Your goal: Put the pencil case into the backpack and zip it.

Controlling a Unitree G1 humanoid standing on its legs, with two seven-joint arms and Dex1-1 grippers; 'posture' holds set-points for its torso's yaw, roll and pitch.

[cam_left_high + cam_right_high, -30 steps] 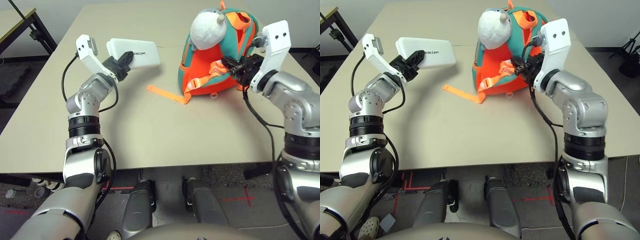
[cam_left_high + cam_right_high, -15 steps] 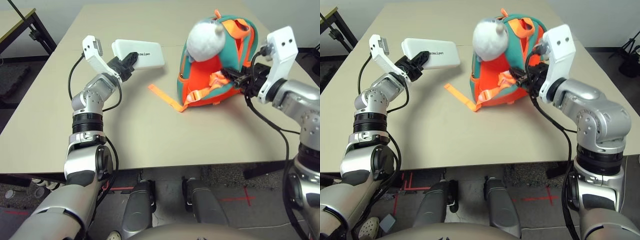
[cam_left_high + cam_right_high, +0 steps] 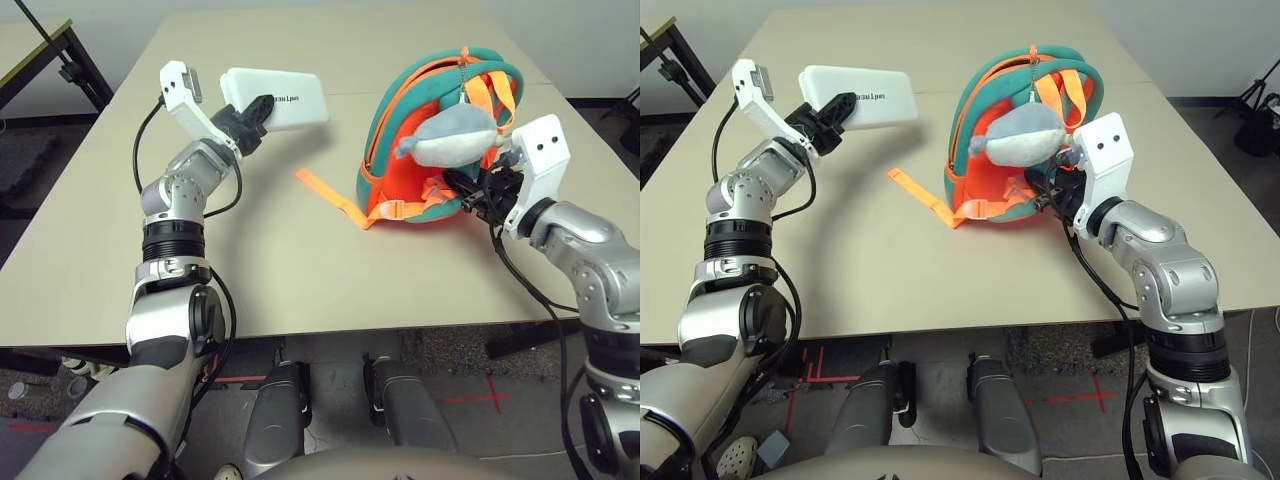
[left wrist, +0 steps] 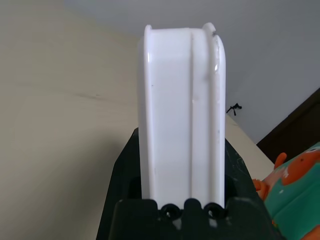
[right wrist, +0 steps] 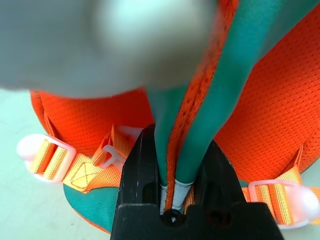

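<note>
Both head cams look down and forward over the table (image 3: 300, 270) from just above the arms, sharing nearly the same scene. Left wrist cam sits right up against the pencil case (image 4: 182, 110); right wrist cam is jammed close against the backpack (image 5: 260, 120).

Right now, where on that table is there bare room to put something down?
The table is bare along its near edge and between the pencil case and the backpack, apart from a loose orange strap. It is crowded where the right hand grips the backpack's edge.
</note>
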